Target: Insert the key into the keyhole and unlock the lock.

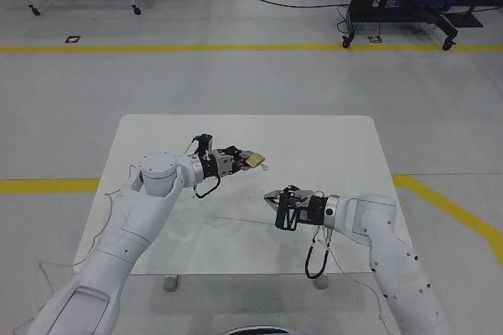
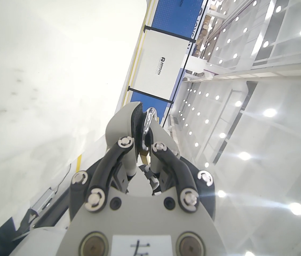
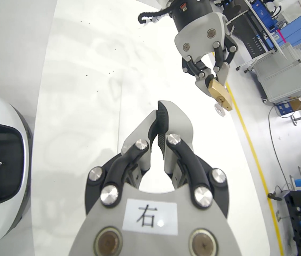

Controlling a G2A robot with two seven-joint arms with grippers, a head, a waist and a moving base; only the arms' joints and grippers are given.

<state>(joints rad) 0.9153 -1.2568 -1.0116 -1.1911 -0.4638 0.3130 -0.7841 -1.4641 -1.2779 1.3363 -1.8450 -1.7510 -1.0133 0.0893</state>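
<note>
Hanging in the air over the far half of the white table, the brass padlock is tilting down and away from the left gripper, which is clamping it at the shackle end. The left wrist view is showing the steel shackle pinched between the pads. The key is looking already seated: its pale bow is sticking out of the keyhole face at the lock's low end. The blade is hiding inside, so you are judging that rather than seeing it. The right gripper is sitting near the lock but apart from it, its ribbed pads pressing together on nothing. By my reading, you are facing the turn of the key. You are going to need those right fingers spread before closing in, and you are wanting to approach along the key's own axis so the pads are meeting the bow's flat faces squarely. When rotating, you are aiming to spin the wrist about that axis and not to sweep sideways. The lock is being held only near its shackle, so a side load is risking a swivel in the left grip or a bent key.
</note>
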